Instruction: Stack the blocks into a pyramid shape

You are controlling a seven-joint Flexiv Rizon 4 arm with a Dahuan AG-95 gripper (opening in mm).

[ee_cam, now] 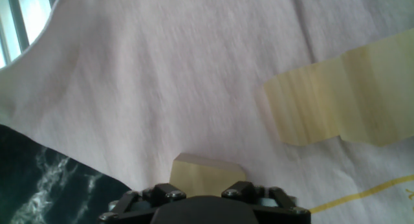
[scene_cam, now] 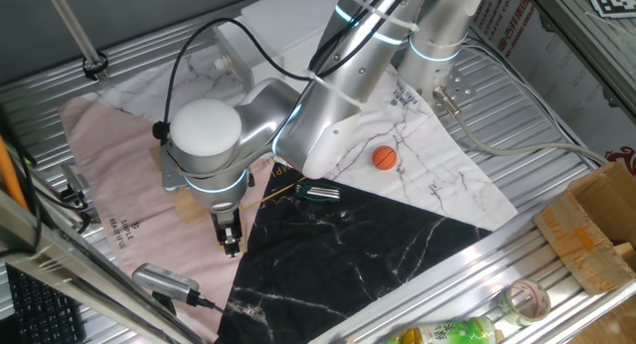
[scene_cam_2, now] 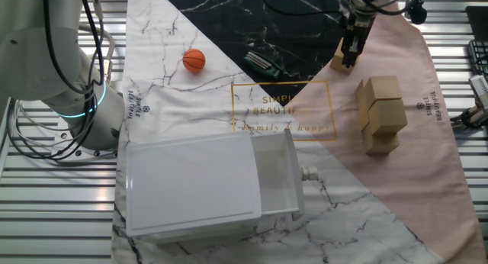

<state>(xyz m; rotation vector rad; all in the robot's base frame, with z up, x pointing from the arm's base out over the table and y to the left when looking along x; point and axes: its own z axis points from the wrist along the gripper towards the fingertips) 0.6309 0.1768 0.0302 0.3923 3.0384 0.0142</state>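
An orange ball (scene_cam_2: 194, 60) and white box (scene_cam_2: 206, 185) lay left; stacked blocks (scene_cam_2: 383, 111) stood near. The gripper (scene_cam_2: 350, 58) pinched one upright block (scene_cam_2: 339, 59).

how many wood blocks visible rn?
About 4, seams unclear. One lone block sits at the gripper, near the black cloth edge. The block cluster on the pink cloth shows roughly three; more may be hidden within.

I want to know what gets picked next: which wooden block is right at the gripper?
The lone block at the gripper, lying apart on the pink cloth. The other blocks sit bunched together, away from it.
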